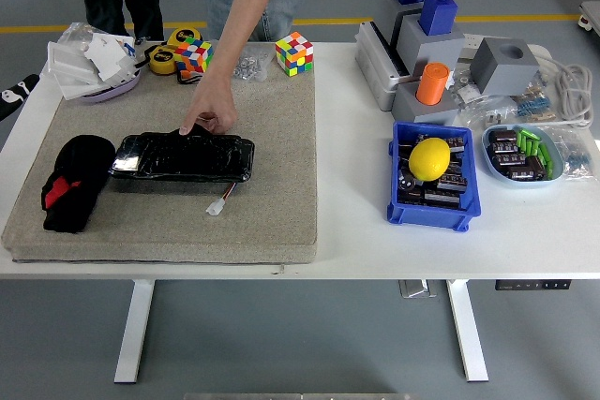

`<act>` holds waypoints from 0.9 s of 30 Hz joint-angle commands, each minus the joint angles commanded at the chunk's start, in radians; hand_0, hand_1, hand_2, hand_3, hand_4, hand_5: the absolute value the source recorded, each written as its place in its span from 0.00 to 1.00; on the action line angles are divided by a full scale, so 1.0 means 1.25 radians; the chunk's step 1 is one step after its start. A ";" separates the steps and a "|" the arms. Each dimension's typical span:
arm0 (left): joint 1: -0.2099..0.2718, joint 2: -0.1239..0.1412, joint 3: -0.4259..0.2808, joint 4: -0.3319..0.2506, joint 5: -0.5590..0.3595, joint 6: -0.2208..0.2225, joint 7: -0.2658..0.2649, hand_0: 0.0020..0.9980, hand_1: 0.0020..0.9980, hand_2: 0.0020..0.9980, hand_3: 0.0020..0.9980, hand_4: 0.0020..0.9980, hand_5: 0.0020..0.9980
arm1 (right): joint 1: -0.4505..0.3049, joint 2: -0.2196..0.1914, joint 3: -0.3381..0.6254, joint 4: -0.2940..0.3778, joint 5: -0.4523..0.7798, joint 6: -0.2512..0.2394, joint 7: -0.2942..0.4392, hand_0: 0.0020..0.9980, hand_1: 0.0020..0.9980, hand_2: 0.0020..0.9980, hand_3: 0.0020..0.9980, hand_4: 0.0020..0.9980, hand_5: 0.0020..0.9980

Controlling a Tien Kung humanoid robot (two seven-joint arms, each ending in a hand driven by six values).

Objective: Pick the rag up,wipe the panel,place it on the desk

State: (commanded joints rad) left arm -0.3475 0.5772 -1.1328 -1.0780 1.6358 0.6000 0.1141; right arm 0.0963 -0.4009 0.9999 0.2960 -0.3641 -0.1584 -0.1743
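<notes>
Rag (73, 183), black with a red patch, lies bunched at the left end of the beige mat (272, 185), untouched. Just to its right I see the glossy black panel (183, 156) lying flat on the mat, a short wire with a white plug (218, 206) trailing from its near edge. A person at the far side reaches down with 1 hand (211, 110), fingertips touching the panel's far edge. My right hand is out of my view, so I cannot report any grip; only a black-and-white sliver (17, 96) of my left hand shows at the left edge. On the mat's far end sit 2 colour cubes (293, 52). To the right, on the white table (356, 175), a blue bin (433, 180) holds a yellow ball (430, 158) on top of dark parts.
</notes>
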 joint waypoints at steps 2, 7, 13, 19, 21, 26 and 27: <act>-0.003 -0.001 -0.003 0.001 0.001 0.000 0.002 0.34 0.56 0.64 0.76 1.00 0.81 | 0.001 0.001 -0.001 -0.002 0.003 0.001 0.001 0.75 0.67 0.70 0.63 1.00 0.59; -0.004 -0.002 -0.005 0.002 0.001 0.000 0.004 0.34 0.56 0.64 0.76 1.00 0.81 | 0.003 0.002 -0.002 -0.003 0.007 0.001 0.002 0.75 0.67 0.70 0.63 1.00 0.59; 0.000 -0.006 -0.005 0.002 0.004 -0.003 0.013 0.34 0.56 0.64 0.76 1.00 0.81 | 0.003 0.003 -0.006 -0.007 0.014 0.003 0.003 0.75 0.67 0.70 0.63 1.00 0.59; 0.007 -0.006 -0.007 -0.012 0.008 -0.007 0.019 0.34 0.57 0.64 0.76 1.00 0.81 | 0.001 0.002 -0.002 -0.011 0.016 0.005 0.002 0.75 0.67 0.70 0.62 1.00 0.59; 0.010 -0.005 -0.011 -0.022 0.008 -0.008 0.020 0.34 0.57 0.64 0.76 1.00 0.81 | 0.001 0.002 -0.002 -0.011 0.016 0.005 0.001 0.75 0.67 0.70 0.62 1.00 0.59; 0.027 0.009 -0.030 -0.083 0.001 -0.009 0.022 0.34 0.57 0.64 0.76 1.00 0.81 | -0.002 0.003 0.001 -0.013 0.017 0.005 0.003 0.75 0.67 0.70 0.63 1.00 0.59; 0.029 0.011 -0.034 -0.090 0.004 -0.009 0.023 0.34 0.57 0.64 0.76 1.00 0.81 | -0.002 0.004 0.001 -0.013 0.017 0.006 0.003 0.75 0.67 0.70 0.63 1.00 0.59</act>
State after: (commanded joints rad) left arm -0.3108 0.5908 -1.1748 -1.1899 1.6414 0.5886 0.1424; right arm 0.0937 -0.3964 1.0010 0.2798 -0.3431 -0.1515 -0.1710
